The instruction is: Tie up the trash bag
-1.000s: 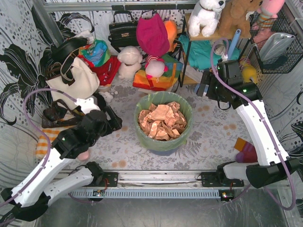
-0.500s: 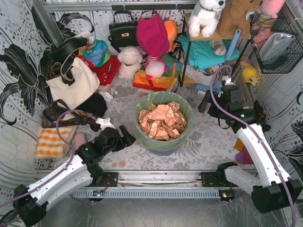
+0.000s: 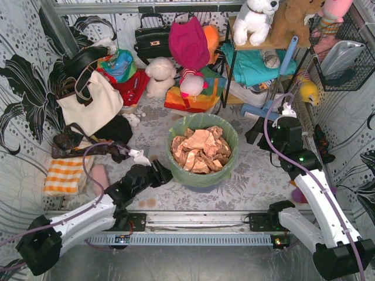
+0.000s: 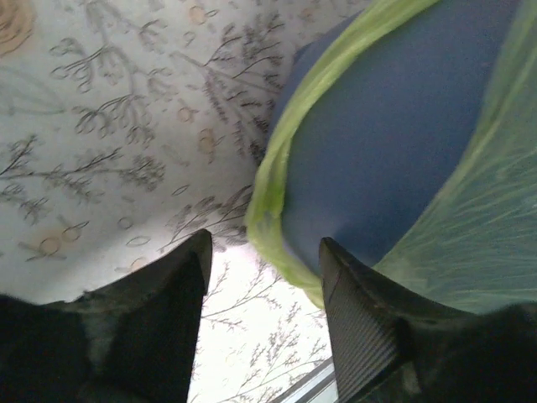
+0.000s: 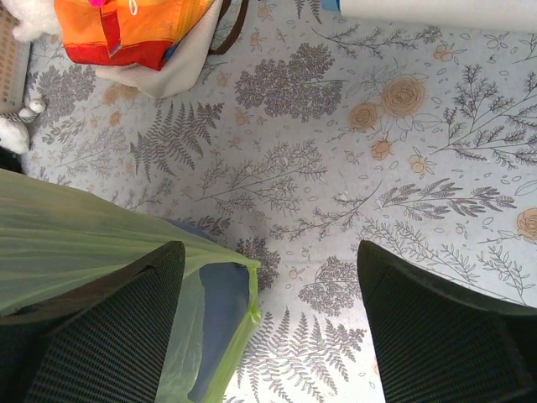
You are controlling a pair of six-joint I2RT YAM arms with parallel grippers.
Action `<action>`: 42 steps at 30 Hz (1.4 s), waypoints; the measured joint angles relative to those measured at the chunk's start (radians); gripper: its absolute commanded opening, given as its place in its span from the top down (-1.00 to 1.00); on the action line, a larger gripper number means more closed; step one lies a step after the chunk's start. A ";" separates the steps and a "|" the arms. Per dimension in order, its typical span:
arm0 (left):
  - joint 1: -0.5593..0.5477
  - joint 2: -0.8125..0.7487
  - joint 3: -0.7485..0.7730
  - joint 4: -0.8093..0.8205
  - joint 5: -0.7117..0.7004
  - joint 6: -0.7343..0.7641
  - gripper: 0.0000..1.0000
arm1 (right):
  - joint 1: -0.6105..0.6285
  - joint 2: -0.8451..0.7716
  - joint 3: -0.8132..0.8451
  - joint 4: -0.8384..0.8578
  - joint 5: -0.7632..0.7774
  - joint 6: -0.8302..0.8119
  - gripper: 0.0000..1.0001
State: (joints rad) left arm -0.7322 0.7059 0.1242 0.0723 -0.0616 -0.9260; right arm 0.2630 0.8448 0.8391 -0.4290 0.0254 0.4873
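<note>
Toward the trash bag (image 3: pixel 202 179), untied and still folded over its bin (image 4: pixel 377 151) on the table (image 3: pixel 252 175), you brought both tools: left tool (image 4: pixel 264 245) parted astride the hem (image 4: pixel 268 180), right tool (image 5: pixel 268 252) released just beside it, so gathering and knotting remained.

The trash bag (image 4: pixel 470 243) is thin, translucent light-green plastic film, wrinkled and faintly glossy. It lies over the bin (image 4: pixel 394 134), whose blue-grey plastic wall looks smooth and matt. Inside the bin the tan paper (image 3: pixel 201 149) is crumpled and dull. Under the bin the table cover (image 5: pixel 352 159) is a matt sheet with a printed floral pattern. Beside the bin, the left gripper (image 4: pixel 267 243) has matt black fingers (image 4: pixel 361 336) with fine ribbing; the right gripper (image 5: pixel 268 260) has black pads (image 5: pixel 436 336) with a grid texture.
</note>
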 measured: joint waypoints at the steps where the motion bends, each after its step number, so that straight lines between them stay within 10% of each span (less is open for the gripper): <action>1: 0.000 0.016 0.000 0.032 0.005 0.009 -0.14 | 0.000 0.000 0.000 0.003 0.000 0.002 -0.64; 20: 0.000 0.238 -0.026 0.327 0.040 0.141 0.17 | 0.000 -0.001 -0.006 0.019 0.000 0.017 -0.59; 30: 0.005 0.347 -0.026 0.444 0.039 0.157 0.71 | 0.000 -0.001 -0.006 0.018 -0.001 0.017 -0.57; 42: 0.007 0.337 0.056 0.256 -0.050 0.119 1.00 | 0.000 -0.001 -0.006 -0.027 0.001 0.013 -0.57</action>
State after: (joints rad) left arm -0.7254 1.0431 0.1799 0.3286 -0.1116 -0.8066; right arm 0.2630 0.8436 0.8333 -0.4564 0.0265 0.5003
